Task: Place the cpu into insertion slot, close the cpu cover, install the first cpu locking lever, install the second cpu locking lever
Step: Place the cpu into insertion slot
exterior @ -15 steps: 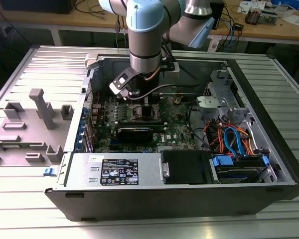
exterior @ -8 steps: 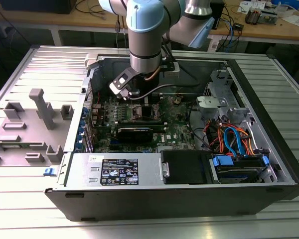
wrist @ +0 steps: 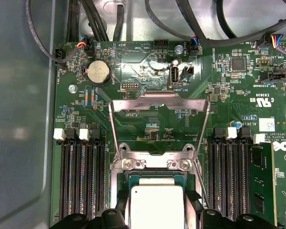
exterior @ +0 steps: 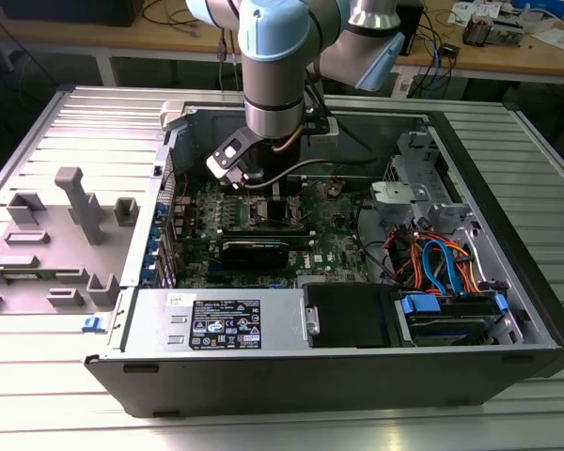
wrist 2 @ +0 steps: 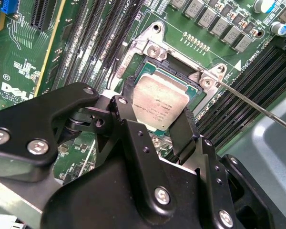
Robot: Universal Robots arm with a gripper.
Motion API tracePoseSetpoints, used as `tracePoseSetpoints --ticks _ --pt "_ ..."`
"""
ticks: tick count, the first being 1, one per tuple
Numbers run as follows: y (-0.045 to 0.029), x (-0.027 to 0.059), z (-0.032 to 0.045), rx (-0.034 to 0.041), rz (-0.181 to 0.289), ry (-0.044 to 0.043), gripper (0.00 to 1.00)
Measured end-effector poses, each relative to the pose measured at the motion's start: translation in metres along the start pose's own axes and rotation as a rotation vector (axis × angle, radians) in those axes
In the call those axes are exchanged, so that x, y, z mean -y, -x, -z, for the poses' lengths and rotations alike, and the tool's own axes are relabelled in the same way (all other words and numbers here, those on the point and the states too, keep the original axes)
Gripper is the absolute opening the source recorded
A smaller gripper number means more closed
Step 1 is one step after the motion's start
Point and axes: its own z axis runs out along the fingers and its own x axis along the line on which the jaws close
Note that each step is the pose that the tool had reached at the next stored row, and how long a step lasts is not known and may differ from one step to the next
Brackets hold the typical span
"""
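The gripper [wrist 2: 157, 109] is seen pinched on the cpu [wrist 2: 160, 98], fingers [wrist 2: 127, 102] pressed to two opposite edges. The chip is held level at the insertion slot [wrist 2: 174, 71]; seating cannot be told. The cpu cover [wrist: 159, 101] is stood open over the motherboard [wrist: 133, 71].

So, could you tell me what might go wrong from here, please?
The hand straddles the cpu in the insertion slot; lifting unevenly could drag or tilt the chip. The cpu cover stands open close to the hand, so a sideways move might strike it. The thin locking lever alongside could also snag.
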Motion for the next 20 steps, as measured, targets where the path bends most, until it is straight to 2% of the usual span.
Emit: tracePoseSetpoints --ticks 8,10,11,20 --pt "0.0 0.0 0.0005 0.0003 -0.003 0.0 0.54" --pt "0.0 0.0001 -0.0013 0.0 -0.014 0.0001 0.54" --pt "0.0 0.0001 -0.0015 -0.0003 -0.014 0.0003 0.62" --pt "0.0 -0.0001 0.0015 -0.0001 -0.014 -0.0003 0.62"
